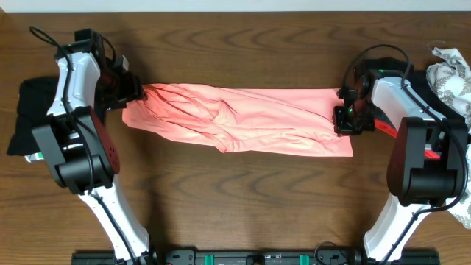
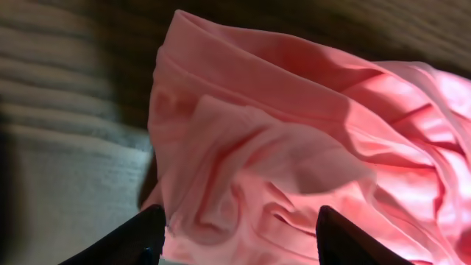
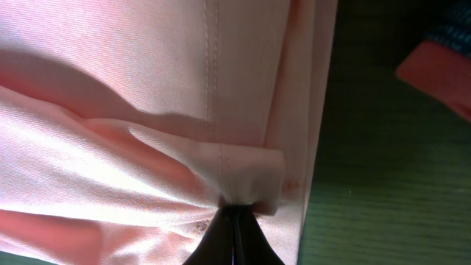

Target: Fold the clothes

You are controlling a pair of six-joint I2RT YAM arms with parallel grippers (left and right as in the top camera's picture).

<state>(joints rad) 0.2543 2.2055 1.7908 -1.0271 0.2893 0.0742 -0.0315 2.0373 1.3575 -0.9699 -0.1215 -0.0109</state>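
Observation:
The salmon-pink T-shirt lies stretched in a long wrinkled band across the wooden table, plain side up, with no lettering showing. My left gripper is at its left end. In the left wrist view its fingers are wide apart, with bunched pink fabric between and beyond them. My right gripper is at the shirt's right end. In the right wrist view its fingers are shut, pinching a fold of the hemmed edge.
A black garment lies at the table's left edge behind the left arm. A patterned white cloth lies at the far right. The table is dark wood.

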